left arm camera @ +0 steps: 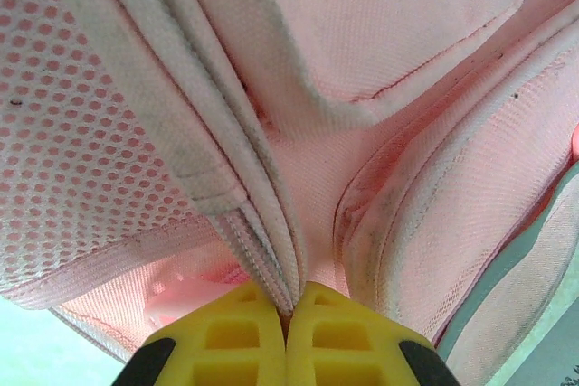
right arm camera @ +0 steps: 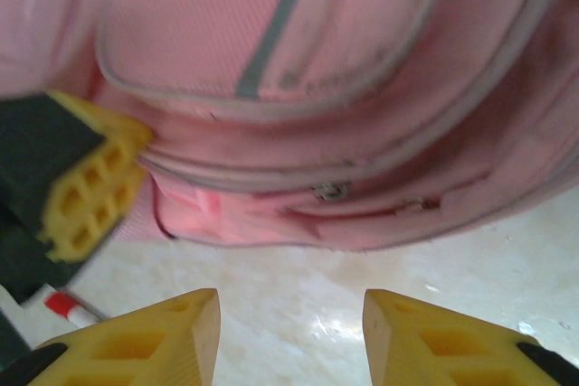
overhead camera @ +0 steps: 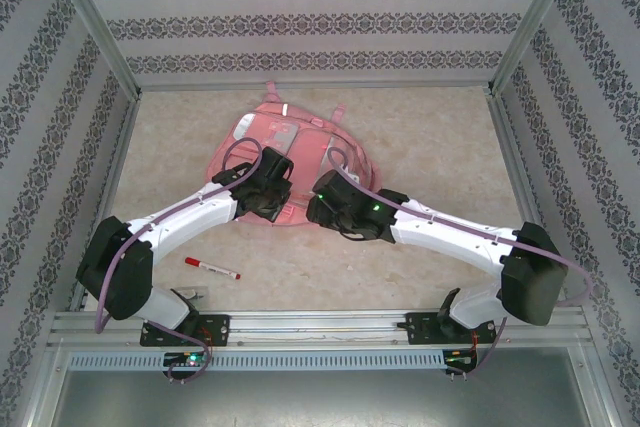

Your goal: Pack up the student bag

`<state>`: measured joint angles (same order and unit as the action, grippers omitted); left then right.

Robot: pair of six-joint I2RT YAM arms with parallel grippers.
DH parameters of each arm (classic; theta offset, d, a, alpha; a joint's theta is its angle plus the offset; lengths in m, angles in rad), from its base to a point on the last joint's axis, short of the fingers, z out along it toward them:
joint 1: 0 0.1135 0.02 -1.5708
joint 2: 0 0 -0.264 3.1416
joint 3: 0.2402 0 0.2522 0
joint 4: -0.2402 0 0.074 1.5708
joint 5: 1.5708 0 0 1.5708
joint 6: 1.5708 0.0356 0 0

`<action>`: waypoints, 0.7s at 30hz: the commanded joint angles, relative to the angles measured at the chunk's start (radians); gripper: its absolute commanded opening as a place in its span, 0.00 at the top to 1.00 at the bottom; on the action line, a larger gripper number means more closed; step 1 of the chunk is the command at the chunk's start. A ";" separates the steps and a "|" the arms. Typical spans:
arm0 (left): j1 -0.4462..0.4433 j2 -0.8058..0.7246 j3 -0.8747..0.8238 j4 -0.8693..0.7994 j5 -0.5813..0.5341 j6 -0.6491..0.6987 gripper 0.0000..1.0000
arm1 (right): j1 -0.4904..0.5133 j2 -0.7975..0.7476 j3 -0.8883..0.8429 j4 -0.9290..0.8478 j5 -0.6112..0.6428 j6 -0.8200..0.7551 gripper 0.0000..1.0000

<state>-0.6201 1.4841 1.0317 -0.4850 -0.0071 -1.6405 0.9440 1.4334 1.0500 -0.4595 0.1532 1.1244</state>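
The large pink fabric backpack lies flat on your beige marbled table, toward the far middle. Your left end effector is clenched on a zipper seam at the backpack's near edge. Your right end effector is released, jaws apart over bare table just beside the backpack. 1 red-capped white marker lies nearer you, apart from the backpack.

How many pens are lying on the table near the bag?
1. The pen lies on the table, on the near side of the bag, to the left and apart from it. More may be hidden under the bag.
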 commanded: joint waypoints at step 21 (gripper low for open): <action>0.000 -0.081 -0.026 0.129 0.044 -0.064 1.00 | 0.044 0.231 0.145 -0.042 0.117 0.084 0.52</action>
<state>-0.6201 1.4464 1.0100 -0.4519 0.0105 -1.6859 0.9798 1.6276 1.1713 -0.4870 0.2161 1.2282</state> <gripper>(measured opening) 0.048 0.481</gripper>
